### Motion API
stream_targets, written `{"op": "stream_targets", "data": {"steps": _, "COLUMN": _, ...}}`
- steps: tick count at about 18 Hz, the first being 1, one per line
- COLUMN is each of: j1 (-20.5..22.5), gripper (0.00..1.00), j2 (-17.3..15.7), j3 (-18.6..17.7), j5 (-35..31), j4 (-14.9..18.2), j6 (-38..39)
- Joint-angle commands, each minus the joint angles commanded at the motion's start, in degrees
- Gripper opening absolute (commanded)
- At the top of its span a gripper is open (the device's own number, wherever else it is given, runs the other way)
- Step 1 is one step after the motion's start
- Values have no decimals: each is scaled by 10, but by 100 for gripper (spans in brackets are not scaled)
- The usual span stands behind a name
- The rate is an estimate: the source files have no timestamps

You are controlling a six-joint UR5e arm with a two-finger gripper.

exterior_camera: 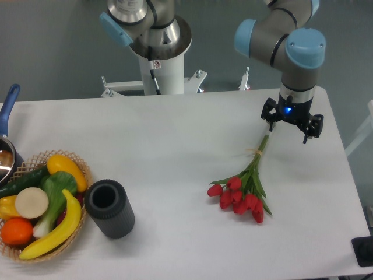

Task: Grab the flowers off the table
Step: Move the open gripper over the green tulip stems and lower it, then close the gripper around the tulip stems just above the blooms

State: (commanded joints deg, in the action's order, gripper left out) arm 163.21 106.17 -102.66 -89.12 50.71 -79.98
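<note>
A white table [175, 134] is seen against a grey wall. At the far left a pot [7, 153] with a blue handle is cut off by the edge; beside it, a basket [81, 169] is filled with fruit and vegetables. A dark cylinder [109, 208] lies just right of it. Right of centre the flowers [242, 195] are laid flat, stems pointing up-right. Above the stem ends the gripper [291, 125] is held with its fingers spread, grasping nothing.
</note>
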Motion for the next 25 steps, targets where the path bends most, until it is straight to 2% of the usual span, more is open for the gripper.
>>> {"op": "stream_targets", "data": {"steps": 4, "j1": -2, "gripper": 100, "j2": 0, "j3": -1, "j5": 1, "j4": 0, "j6": 8}}
{"op": "stream_targets", "data": {"steps": 6, "j1": -4, "gripper": 100, "j2": 4, "j3": -9, "j5": 2, "j4": -3, "j6": 38}}
{"op": "stream_targets", "data": {"steps": 8, "j1": -8, "gripper": 100, "j2": 5, "j3": -32, "j5": 3, "j4": -41, "j6": 83}}
{"op": "stream_targets", "data": {"steps": 11, "j1": -12, "gripper": 100, "j2": 16, "j3": -61, "j5": 4, "j4": -79, "j6": 89}}
{"op": "stream_targets", "data": {"steps": 13, "j1": -19, "gripper": 100, "j2": 25, "j3": -59, "j5": 4, "j4": -79, "j6": 91}}
{"op": "stream_targets", "data": {"steps": 16, "j1": -47, "gripper": 100, "j2": 61, "j3": -50, "j5": -2, "j4": -78, "j6": 96}}
{"op": "stream_targets", "data": {"steps": 25, "j1": -86, "gripper": 100, "j2": 95, "j3": -30, "j5": 4, "j4": -74, "j6": 129}}
